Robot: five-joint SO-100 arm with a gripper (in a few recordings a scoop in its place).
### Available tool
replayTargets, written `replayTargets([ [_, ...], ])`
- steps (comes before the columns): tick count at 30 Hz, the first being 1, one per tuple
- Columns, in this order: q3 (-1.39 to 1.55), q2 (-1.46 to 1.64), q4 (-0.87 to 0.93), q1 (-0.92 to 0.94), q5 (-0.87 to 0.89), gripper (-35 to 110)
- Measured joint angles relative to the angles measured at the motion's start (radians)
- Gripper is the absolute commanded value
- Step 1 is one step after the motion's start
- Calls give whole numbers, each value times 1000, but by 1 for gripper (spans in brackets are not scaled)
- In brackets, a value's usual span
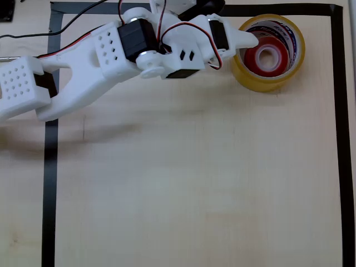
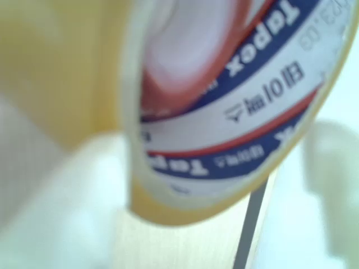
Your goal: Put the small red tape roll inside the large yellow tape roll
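Yellow fills most of the wrist view, because the large yellow tape roll [image 2: 84, 73] sits right up against the camera. Its white inside wall has red and blue bands with letters on them. Some red and white from the small red tape roll [image 2: 190, 50] shows inside the yellow roll, but it is blurry. A soft white shape, part of the gripper [image 2: 73, 213], sits at the bottom left next to the yellow roll. It is too fuzzy to tell if the fingers are apart or together.

From the overhead view, the large yellow tape roll [image 1: 245, 75] stands on the wooden table [image 1: 194, 183] near the top right corner of the black tape border [image 1: 51, 167]. The small red tape roll [image 1: 253, 58] is inside the yellow roll, in its hole. Its white middle ring faces up. The red roll is fully ringed by the yellow one.

The white arm [image 1: 100, 55] reaches across from the left toward the yellow roll. The gripper [image 1: 247, 40] has one pointed white finger lying over the left rim of the yellow roll, just above the red roll. Red and black wires [image 1: 161, 25] run along the arm. A dark cable [image 1: 28, 34] lies on the table to the left of the border, well apart from the yellow roll.
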Motion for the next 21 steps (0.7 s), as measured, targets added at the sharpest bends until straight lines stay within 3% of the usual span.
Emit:
replayTargets([
  [5,0,3,54,3,0,0],
  [16,-2,442,494,64,5,0],
  [21,155,701,557,107,61,0],
])
